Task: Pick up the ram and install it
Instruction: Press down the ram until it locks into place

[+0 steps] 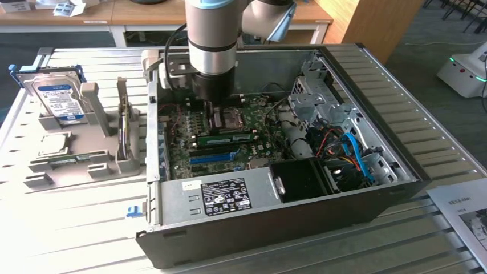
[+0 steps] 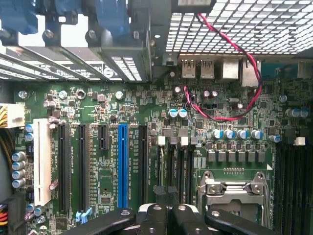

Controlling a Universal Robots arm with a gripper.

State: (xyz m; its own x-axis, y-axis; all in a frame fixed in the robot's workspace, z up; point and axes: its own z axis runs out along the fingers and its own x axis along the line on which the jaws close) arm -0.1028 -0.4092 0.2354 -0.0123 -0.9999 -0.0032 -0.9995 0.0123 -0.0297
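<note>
A ram (image 1: pixel 225 137), a green stick with a white label, stands in a motherboard slot inside the open computer case (image 1: pixel 396 171), just in front of the CPU socket (image 1: pixel 228 117). Another green stick (image 1: pixel 76 157) lies in the grey holder (image 1: pixel 91 165) outside the case, on the exterior view's left. My gripper (image 1: pixel 211 111) hangs inside the case over the board, beside the socket and a little behind the seated ram. In the wrist view my gripper (image 2: pixel 166 195) is shut, its black fingers pressed together with nothing visible between them, above the board near the blue slot (image 2: pixel 122 164) and the CPU socket (image 2: pixel 232 188).
A silver hard drive (image 1: pixel 59 97) with a blue-white label stands in the holder's back. The case's drive cage (image 1: pixel 316 94), blue cables (image 1: pixel 357 151) and black fan shroud (image 1: pixel 304 180) crowd the exterior view's right side. A red wire (image 2: pixel 244 83) loops over the board. Papers (image 1: pixel 464 211) lie at the right edge.
</note>
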